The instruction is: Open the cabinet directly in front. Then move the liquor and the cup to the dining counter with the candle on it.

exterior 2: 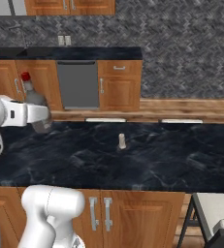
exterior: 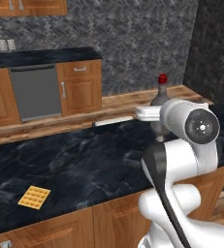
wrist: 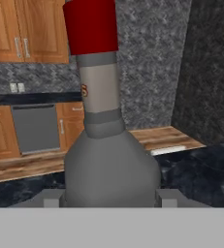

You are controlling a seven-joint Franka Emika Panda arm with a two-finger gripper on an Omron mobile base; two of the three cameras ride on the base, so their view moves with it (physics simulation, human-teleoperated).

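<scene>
The gripper [wrist: 111, 196] is clamped on the upright bottle [wrist: 108, 164] between its fingers, with the black counter [exterior: 84, 164] just below it.

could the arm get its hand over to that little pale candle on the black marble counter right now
Probably not yet: the hand is closed round the grey red-capped liquor bottle. The small pale candle stands alone on the black marble dining counter off to its right, with open top between, so the path itself looks free.
</scene>
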